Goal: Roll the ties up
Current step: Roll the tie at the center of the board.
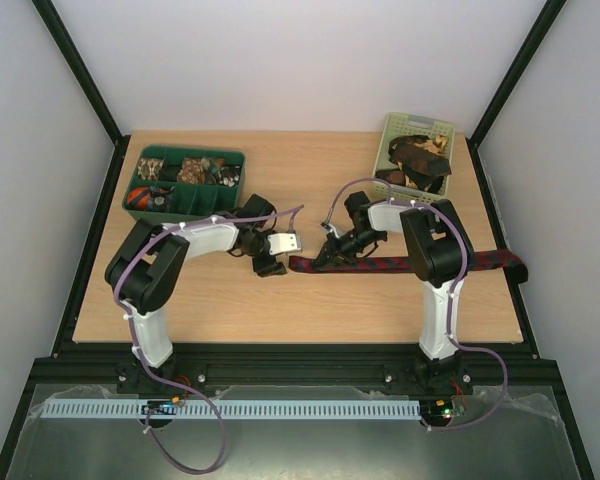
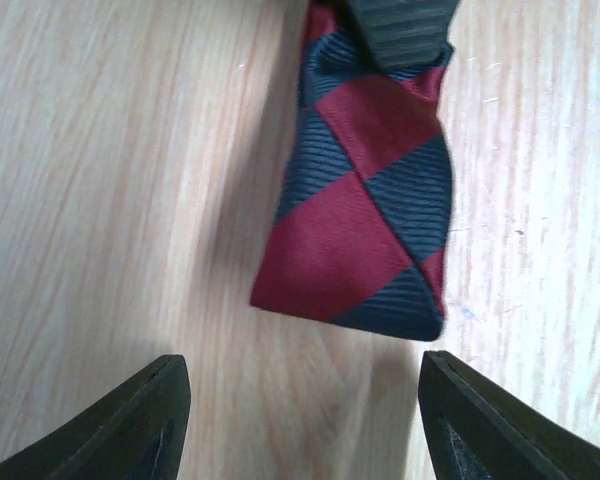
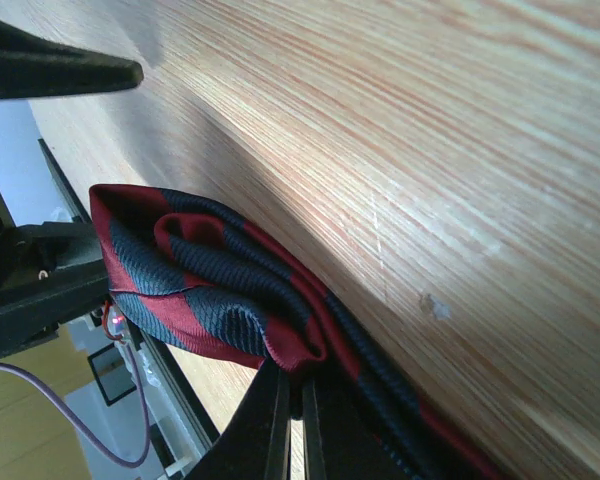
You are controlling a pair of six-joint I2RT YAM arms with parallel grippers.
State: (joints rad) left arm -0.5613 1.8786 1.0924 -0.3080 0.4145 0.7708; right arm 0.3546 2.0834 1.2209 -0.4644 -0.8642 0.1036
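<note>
A dark red tie with navy diagonal stripes (image 1: 410, 265) lies flat across the table, running right to its edge. Its left end (image 3: 200, 290) is folded back on itself. My right gripper (image 3: 295, 390) is shut on that fold (image 1: 327, 257), pinching the doubled fabric just above the wood. My left gripper (image 2: 302, 385) stands open just left of the tie's end (image 2: 365, 220). Only bare wood lies between its fingers (image 1: 283, 256). One right finger (image 2: 400, 30) shows at the top of the left wrist view, pressing on the tie.
A pale green basket (image 1: 417, 124) at the back right holds more loose ties (image 1: 417, 165). A dark green divided tray (image 1: 192, 152) at the back left holds rolled ties (image 1: 195, 170). The tie's far end (image 1: 515, 265) reaches the table's right edge.
</note>
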